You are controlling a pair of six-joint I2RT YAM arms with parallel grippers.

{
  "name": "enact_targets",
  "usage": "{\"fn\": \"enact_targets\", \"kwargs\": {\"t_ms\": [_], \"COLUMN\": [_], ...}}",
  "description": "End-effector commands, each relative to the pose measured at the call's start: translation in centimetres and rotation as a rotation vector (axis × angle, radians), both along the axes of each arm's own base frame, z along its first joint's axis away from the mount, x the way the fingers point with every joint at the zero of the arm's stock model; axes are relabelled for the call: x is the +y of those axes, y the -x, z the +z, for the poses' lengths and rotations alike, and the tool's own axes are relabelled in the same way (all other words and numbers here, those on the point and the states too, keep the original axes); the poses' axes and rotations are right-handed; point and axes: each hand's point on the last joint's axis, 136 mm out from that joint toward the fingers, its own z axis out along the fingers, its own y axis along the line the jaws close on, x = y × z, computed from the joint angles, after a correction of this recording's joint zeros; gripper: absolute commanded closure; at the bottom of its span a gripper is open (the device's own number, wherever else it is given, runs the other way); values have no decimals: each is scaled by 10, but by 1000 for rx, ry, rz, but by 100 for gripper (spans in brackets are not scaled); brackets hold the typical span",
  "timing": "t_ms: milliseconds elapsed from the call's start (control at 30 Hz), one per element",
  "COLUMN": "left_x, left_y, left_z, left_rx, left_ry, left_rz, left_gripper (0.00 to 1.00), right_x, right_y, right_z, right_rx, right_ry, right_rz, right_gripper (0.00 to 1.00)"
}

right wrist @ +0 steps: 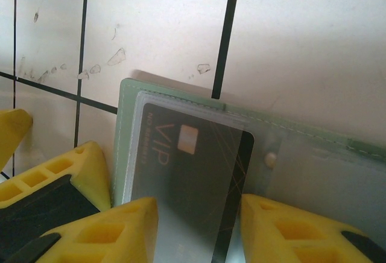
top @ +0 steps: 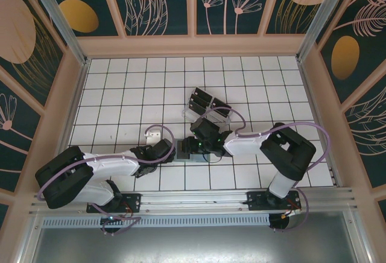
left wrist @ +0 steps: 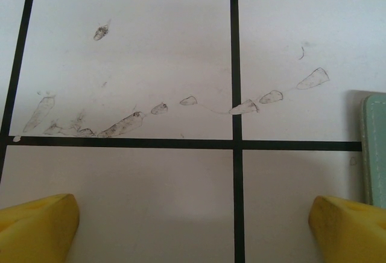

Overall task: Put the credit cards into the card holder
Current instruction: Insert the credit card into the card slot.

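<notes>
1. Your R gripper (right wrist: pixel 199 205) is part open over a black VIP credit card (right wrist: pixel 193 172). One yellow finger (right wrist: pixel 129 230) is over the card's face and the other is at its right long edge.
2. That card is partway into the card holder (right wrist: pixel 125 142). Most of its face lies under the holder's frosted clear sleeve, and a dark strip along its right edge is uncovered.
3. The holder is pale green w/ stitched edges and lies open and flat on the white tiled tabletop (left wrist: pixel 120 52). A small snap stud shows just right of the card.
4. From the top cam, the R gripper (top: pixel 194 147) sits right over the holder (top: pixel 194 156), w/ the R arm reaching in from the holder's right.
5. Your L gripper (left wrist: pixel 193 202) is released, jaws spread wide w/ nothing between them but bare tile. It hovers just left of the holder, whose green edge (left wrist: pixel 375 148) shows at the right of the L wrist cam.
6. From the top cam, the L gripper (top: pixel 158 145) is close beside the holder's left side, not touching it as far as you can see.
7. The spare black credit cards (top: pixel 202 101) lie well beyond the holder toward the far wall. Can't tell the count.
8. Scuff marks (left wrist: pixel 126 124) dot the tile left of the holder.
9. More yellow finger parts (right wrist: pixel 66 175) show just left of the holder in the R wrist cam. Can't tell whose.
</notes>
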Motion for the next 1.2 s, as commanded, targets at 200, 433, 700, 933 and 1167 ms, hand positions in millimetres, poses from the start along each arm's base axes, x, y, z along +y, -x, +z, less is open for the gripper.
{"fn": "enact_targets", "kwargs": {"t_ms": [200,433,700,933,1167], "left_x": [0,-1,-1,-2,3], "left_y": [11,10,4,-6,-17], "left_z": [-19,-17,-10,7,33], "left_rx": [62,61,41,-1,-62], "left_ry": [14,14,2,-20,-53], "left_rz": [-20,-21,-6,18,54], "left_gripper": [1,2,1,2,1], "right_x": [16,16,10,7,-11], "right_y": [2,1,-3,-13,-24], "right_z": [0,4,14,40,68], "right_rx": [9,-2,-39,-110,-184], "right_ry": [-4,-7,-13,-43,-58], "right_rz": [34,31,19,7,-29], "right_gripper": [60,60,56,53,53]}}
